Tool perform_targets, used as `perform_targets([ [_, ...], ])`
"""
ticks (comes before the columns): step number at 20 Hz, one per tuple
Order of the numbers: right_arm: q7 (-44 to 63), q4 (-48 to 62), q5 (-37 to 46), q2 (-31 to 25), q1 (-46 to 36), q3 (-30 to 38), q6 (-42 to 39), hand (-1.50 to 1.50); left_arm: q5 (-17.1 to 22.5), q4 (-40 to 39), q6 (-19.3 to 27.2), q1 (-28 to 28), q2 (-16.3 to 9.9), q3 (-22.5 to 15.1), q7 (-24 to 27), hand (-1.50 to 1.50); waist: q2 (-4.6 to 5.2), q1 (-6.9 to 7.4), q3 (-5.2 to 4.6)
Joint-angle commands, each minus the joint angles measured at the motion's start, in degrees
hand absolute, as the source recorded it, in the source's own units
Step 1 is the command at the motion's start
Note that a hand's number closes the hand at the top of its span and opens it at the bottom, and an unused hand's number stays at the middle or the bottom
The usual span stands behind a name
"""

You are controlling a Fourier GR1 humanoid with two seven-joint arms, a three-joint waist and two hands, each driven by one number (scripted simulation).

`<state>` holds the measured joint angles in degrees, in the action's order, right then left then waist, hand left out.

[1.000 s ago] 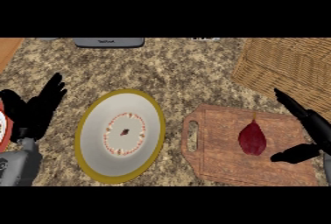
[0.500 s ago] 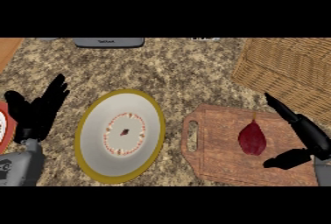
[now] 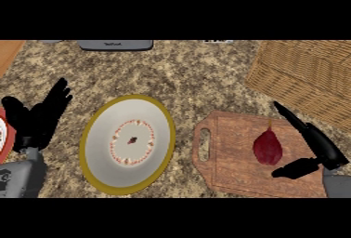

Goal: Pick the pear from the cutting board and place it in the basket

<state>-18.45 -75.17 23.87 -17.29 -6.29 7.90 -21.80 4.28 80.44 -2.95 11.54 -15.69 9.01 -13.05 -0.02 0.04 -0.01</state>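
Pear (image 3: 267, 147) lies on the wooden cutting board (image 3: 230, 174), toward the board's right half, stem end pointing up-view. It's dark red, teardrop-shaped, flat on the wood.

Right hand (image 3: 321, 151) is just right of the pear, over the board's right edge. Fingers are straight and spread wide from the thumb: long fingers stretch up-view past the pear's top, thumb sticks out leftward below the pear's lower right. Hand is open, holding nothing; pear sits in the gap betw. fingers and thumb, w/ no clear contact visible. Grey forearm enters at the board's lower right corner.

Board has a slot handle on its left side and sits tilted a bit on the speckled stone counter (image 3: 198, 74).

Basket (image 3: 305, 76), woven wicker, is up-view and right of the board; its near corner comes close to the board's top right corner, whether touching can't be told. Its right part runs off the view.

Left of the board, just beside it, a round plate (image 3: 96, 160) w/ yellow rim, grey centre and a ring of reddish marks around a small dark spot.

Left hand (image 3: 37, 121) is well left of the board, beyond the plate, near the view's left edge, open w/ fingers up, resting. A red-and-white object (image 3: 5, 139) shows at the very edge beside it, mostly cut off. Far up-view from the board, a dark grey appliance (image 3: 115, 44) edge is at the counter's back.
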Motion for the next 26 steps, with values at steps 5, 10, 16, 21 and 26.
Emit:
perform_targets([
  [5, -1.70, 1.52, 6.86, -0.67, -2.74, -4.15, 2.15, 1.50, -0.87, -2.00, 0.05, 2.28, 0.54, 0.46, -1.21, 0.00, 0.02, -0.08, 0.01],
  [10, -2.13, 0.78, 8.42, 1.14, -1.29, -4.76, 4.24, 1.50, -1.27, 4.29, -0.52, -3.96, 1.16, 0.78, -0.75, 0.00, -0.02, 0.04, 0.01],
  [16, 23.81, -4.56, 24.36, 14.11, -3.87, -17.04, 13.77, 1.50, -1.87, 0.64, 0.30, 1.57, 1.37, -0.02, -1.40, 0.00, -0.23, 0.58, -0.16],
  [21, 45.94, -5.59, 28.62, 17.06, -7.02, -30.01, 18.40, 1.50, -1.13, -2.19, -2.19, 1.93, 0.13, 0.31, -0.46, 0.00, -0.02, 1.21, -0.15],
  [26, 60.90, -6.62, 19.92, 17.20, -11.78, -43.12, 27.88, 1.50, -2.09, 2.23, -0.68, -0.97, 1.29, -0.46, -0.69, 0.00, -0.07, 1.26, 0.02],
])
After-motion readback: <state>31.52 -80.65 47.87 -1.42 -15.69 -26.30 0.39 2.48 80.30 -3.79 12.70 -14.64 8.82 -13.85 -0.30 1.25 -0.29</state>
